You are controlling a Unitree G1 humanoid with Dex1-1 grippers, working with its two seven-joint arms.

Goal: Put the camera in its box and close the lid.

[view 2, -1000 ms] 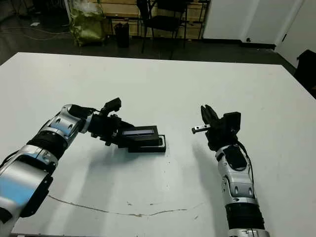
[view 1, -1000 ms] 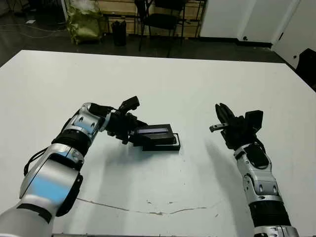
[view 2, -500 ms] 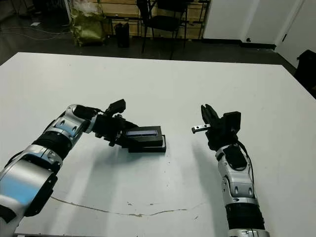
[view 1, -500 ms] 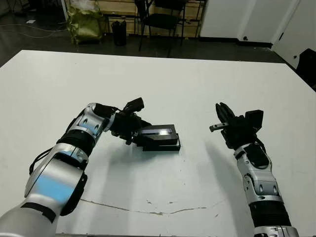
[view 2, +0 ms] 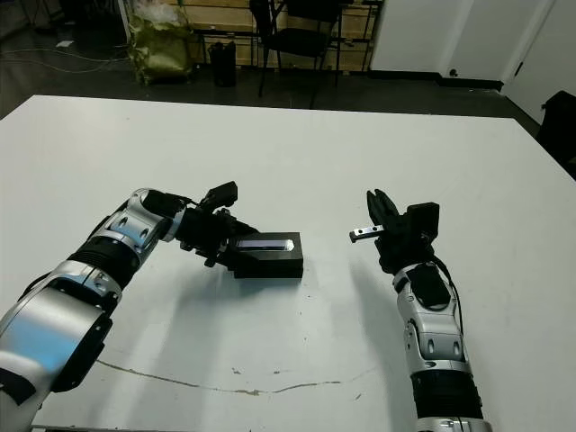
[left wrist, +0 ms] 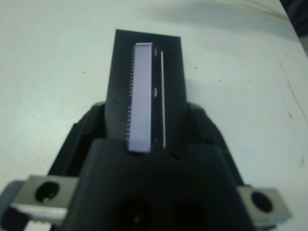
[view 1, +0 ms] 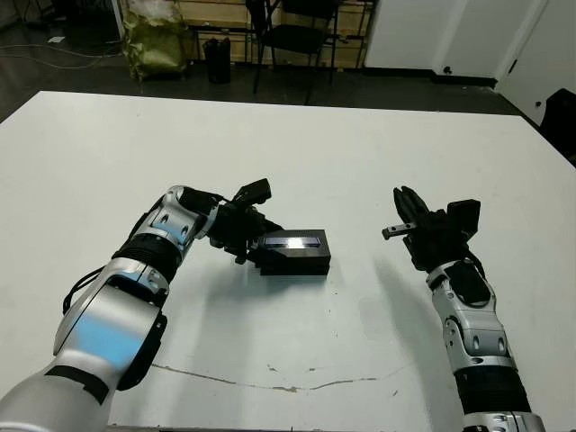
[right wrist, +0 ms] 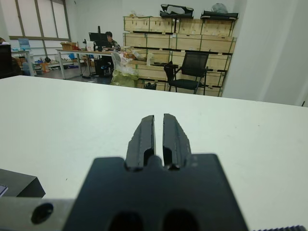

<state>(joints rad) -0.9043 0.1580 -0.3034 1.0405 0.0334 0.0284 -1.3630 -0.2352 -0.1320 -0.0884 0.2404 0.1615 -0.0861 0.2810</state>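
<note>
Gripping the lid (view 1: 297, 249), the left tool (view 1: 255, 247) is above the table (view 1: 360, 153).

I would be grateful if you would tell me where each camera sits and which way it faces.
Left eye and right eye views: on the head, looking forward and down at the white table; both arms show, left tool at the lid, right tool raised apart.
Left wrist view: on the left wrist, looking along the lid's silvery stripe; its own black body shows.
Right wrist view: on the right wrist, facing across the table to shelves and a seated person; its fingers show.
Shared: head and left wrist views all show the lid.
</note>
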